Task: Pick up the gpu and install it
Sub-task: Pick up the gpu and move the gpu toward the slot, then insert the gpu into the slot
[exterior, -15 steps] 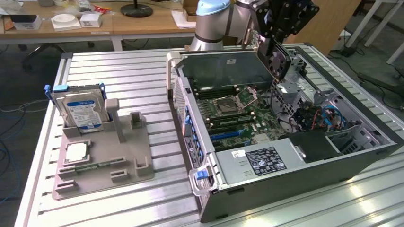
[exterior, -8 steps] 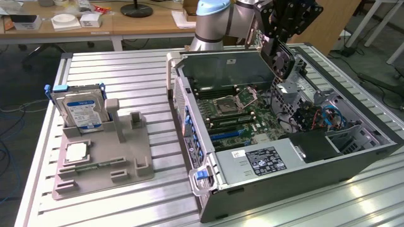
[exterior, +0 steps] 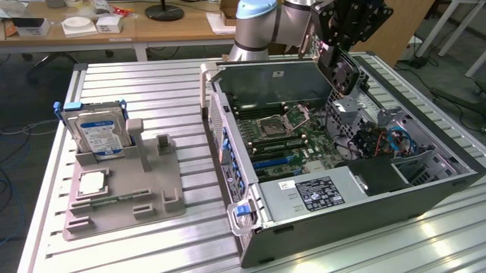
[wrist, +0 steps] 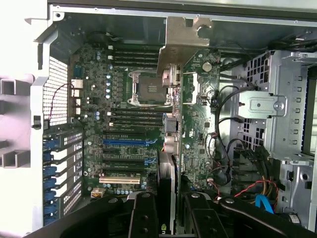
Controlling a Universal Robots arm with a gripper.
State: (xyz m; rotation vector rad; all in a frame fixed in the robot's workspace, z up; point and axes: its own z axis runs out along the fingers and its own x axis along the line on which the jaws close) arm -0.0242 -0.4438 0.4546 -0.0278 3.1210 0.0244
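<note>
Graphics card [wrist: 168, 163] is clamped between the closed fingers of the gripper [wrist: 171, 213] and hangs above the motherboard [wrist: 119, 124] in the open computer case [exterior: 357, 222]. Edge-on hold, judged for slot alignment. Not yet seated.

The gpu [wrist: 200, 124] shows a black face with a round fan and a silvery bracket; the gripper [wrist: 171, 210] is black. In the exterior view the motherboard [exterior: 292, 136] is green inside the dark grey case [exterior: 365, 219], with blue cables [exterior: 399, 139] at its three o'clock; at the case's nine o'clock the hard drive [exterior: 97, 133] wears a blue-white label on a grey stand [exterior: 125, 199], over the ribbed silvery table [exterior: 152, 79]
</note>
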